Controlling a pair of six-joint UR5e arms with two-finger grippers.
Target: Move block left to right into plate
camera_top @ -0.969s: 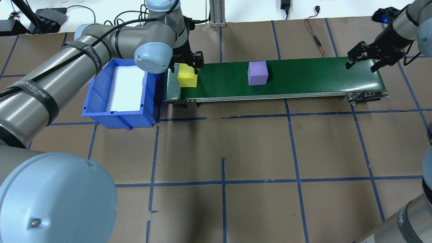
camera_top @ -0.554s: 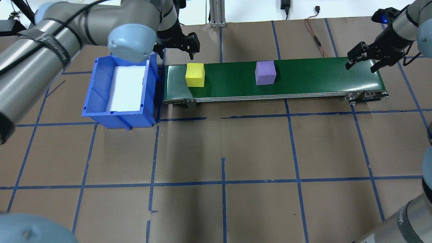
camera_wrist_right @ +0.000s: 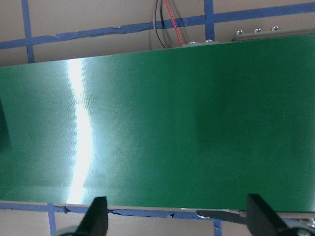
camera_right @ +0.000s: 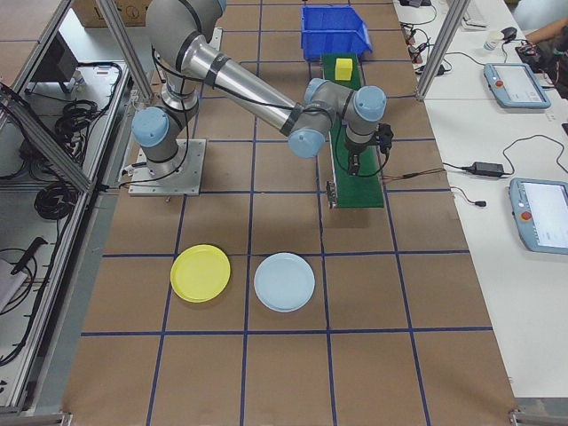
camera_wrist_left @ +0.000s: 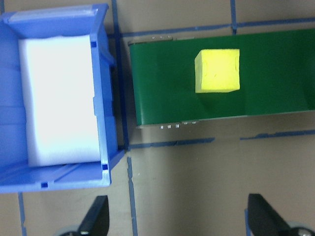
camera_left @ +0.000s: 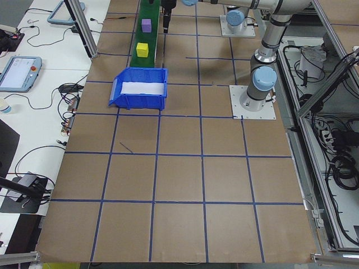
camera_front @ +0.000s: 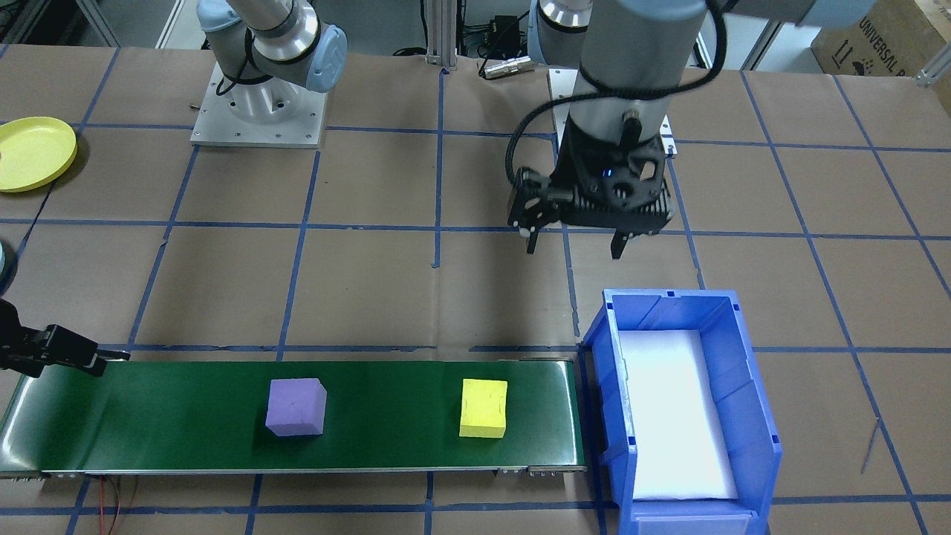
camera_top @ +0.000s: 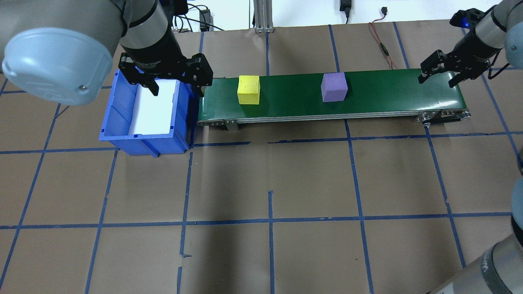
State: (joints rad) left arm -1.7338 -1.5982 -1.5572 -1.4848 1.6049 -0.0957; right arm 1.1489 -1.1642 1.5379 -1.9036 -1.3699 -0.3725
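Your left gripper [camera_top: 176, 81] hangs empty, fingers spread, above the floor near the blue bin [camera_top: 118, 122]. The yellow foam cube [camera_top: 249, 90] and purple foam cube [camera_top: 334, 87] sit apart on the green conveyor belt [camera_top: 388, 94]. Your right gripper [camera_top: 441, 77] hovers over its far end, fingers apart. The yellow plate [camera_right: 201, 272] lies well away.

Belt [camera_top: 388, 96] bare past purple block [camera_top: 334, 87]; blue bin [camera_top: 122, 126] walls left end
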